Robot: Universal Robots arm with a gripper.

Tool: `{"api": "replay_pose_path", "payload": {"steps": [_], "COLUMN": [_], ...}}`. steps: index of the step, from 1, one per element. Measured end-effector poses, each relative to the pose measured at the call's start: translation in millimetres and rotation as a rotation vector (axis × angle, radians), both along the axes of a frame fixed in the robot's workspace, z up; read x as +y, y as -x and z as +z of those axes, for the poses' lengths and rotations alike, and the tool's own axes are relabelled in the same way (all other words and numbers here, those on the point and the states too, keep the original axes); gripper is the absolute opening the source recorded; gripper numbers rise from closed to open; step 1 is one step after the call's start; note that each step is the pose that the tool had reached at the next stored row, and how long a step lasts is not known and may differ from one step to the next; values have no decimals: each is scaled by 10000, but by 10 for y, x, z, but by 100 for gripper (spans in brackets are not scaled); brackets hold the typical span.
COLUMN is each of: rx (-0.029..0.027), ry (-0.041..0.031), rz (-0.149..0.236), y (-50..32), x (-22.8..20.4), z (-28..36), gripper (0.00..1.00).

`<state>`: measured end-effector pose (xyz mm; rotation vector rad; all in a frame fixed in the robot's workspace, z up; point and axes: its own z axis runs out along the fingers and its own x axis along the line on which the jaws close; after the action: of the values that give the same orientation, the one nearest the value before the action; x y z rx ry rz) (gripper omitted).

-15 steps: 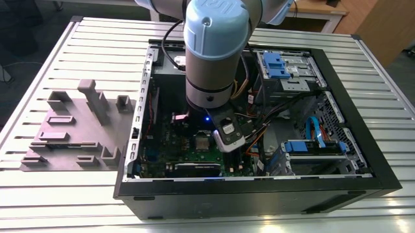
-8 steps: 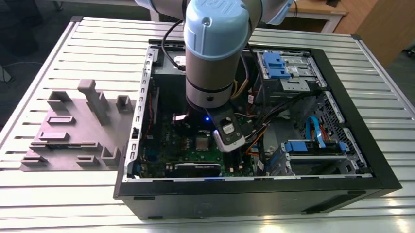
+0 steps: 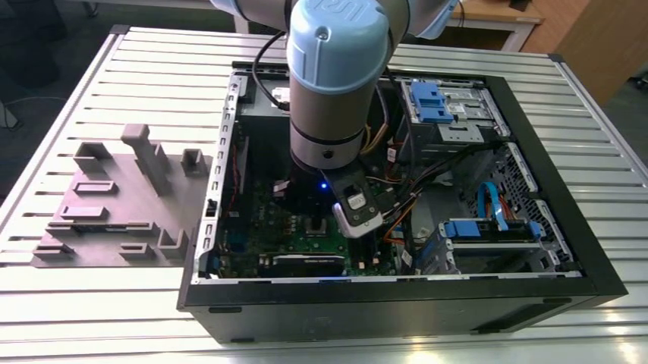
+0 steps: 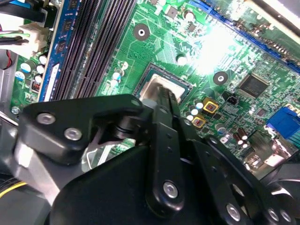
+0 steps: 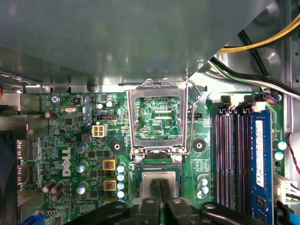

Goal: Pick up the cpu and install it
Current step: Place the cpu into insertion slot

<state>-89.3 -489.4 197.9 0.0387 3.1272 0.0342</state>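
— What does the exterior view give?
— A grey-and-blue robot arm (image 3: 338, 76) reaches down into an open black computer case (image 3: 405, 307) lying on a slatted metal counter (image 3: 102, 303). A grey plastic fixture (image 3: 111, 205) sits at the exterior view's left.
— And the second wrist view?
— The black pincer (image 4: 164, 93) has its fingers pressed together over the small flat square silver-grey cpu (image 4: 151, 86), which lies in the socket of the green motherboard (image 4: 211, 47).
— The first wrist view?
— The cpu (image 5: 160, 175) lies in the socket with the joined tips above its middle; I cannot tell whether they touch it. The rectangular silver metal socket frame (image 5: 131, 119) stands flipped open just beside it.
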Motion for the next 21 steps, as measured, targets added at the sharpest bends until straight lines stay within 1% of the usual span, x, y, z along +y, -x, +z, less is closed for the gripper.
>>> {"api": "replay_pose_path", "payload": {"steps": [1,2,7,10,15,21], "rx": [0,0,0,2,1,2], "ry": [1,0,0,5,3,7], "rz": [0,0,0,0,0,0], "y": [0,0,0,0,0,1], "x": [0,0,0,-1,0,-1], "z": [0,0,-1,-36,-41,-63], "gripper": [15,10,10,10,10,10]}}
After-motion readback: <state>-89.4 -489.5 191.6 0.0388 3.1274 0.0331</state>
